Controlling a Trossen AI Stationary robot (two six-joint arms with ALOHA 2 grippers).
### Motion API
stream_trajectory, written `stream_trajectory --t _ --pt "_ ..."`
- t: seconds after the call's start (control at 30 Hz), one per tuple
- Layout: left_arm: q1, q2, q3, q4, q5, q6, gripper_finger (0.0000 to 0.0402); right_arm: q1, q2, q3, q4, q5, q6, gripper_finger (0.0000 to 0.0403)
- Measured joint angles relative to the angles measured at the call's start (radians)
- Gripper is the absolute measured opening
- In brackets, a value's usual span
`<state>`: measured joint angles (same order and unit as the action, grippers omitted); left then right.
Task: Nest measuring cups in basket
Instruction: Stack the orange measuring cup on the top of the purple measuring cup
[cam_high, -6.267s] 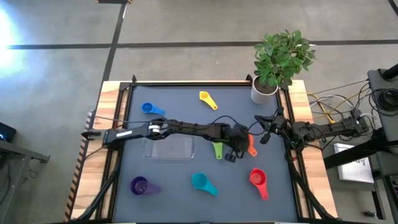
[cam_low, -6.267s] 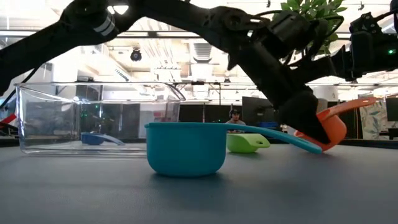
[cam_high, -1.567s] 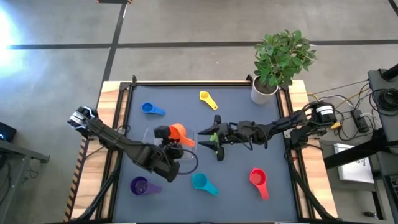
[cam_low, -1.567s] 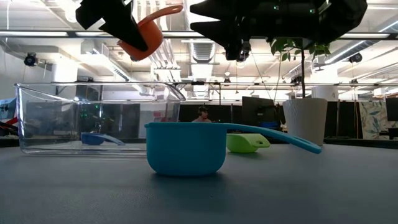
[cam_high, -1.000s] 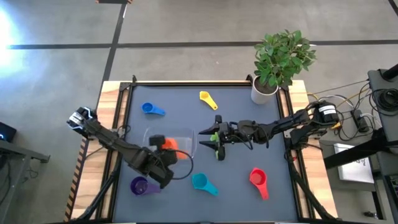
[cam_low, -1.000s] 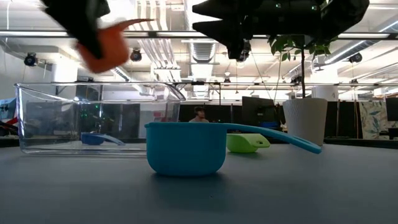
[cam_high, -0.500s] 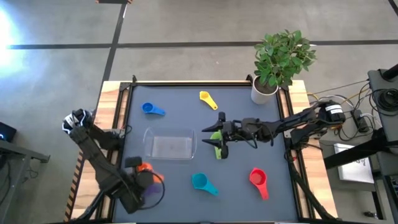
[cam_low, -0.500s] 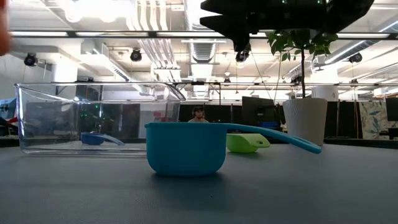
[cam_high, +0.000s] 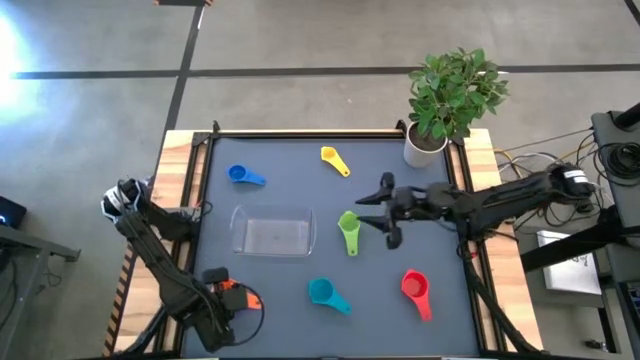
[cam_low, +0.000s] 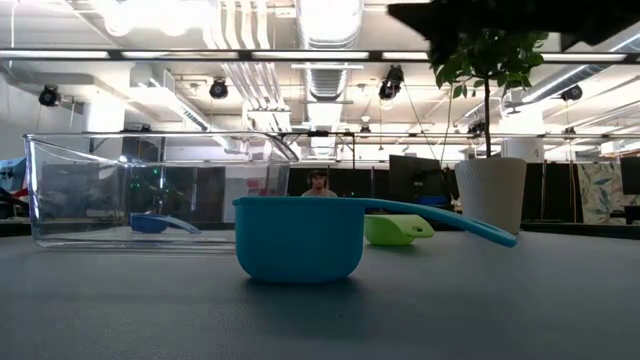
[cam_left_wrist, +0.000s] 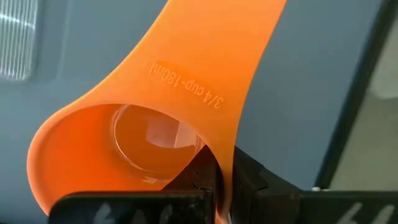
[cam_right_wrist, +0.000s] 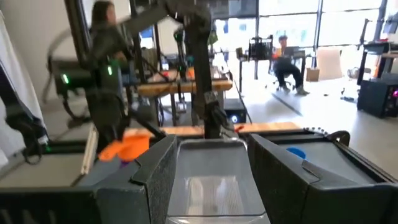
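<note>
My left hand grips the orange measuring cup; my right hand, fingers apart, empty, hovers beside the green cup.

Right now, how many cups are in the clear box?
None yet: the basket is empty. The left hand is shut on the orange cup, near the table's front left corner. The right hand hangs open beside the green cup. Blue, yellow, teal and red cups lie loose.

Two dark jointed arms (black cables trailing), blocky black jaws.
</note>
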<state>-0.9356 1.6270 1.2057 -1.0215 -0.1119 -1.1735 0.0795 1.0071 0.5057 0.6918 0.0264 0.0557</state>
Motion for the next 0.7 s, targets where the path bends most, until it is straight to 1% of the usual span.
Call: stream_trajectory --t 0.2,0.3,0.5,0.7 --pt "-0.002 0.030 0.000 -0.003 0.042 0.013 0.0000 0.001 -0.153 -0.090 -0.001 0.000 0.026 0.0187" --pt "-0.004 0.041 0.000 -0.011 0.046 0.012 0.0000 0.001 -0.202 -0.116 -0.002 0.000 0.083 0.0187" --pt "-0.004 0.044 -0.003 -0.021 0.046 0.009 0.0000 0.002 -0.265 -0.143 0.000 0.000 0.092 0.0187" --pt "-0.004 0.044 -0.031 -0.013 0.052 0.008 0.0000 0.003 -0.288 -0.162 -0.001 0.000 0.094 0.0187"
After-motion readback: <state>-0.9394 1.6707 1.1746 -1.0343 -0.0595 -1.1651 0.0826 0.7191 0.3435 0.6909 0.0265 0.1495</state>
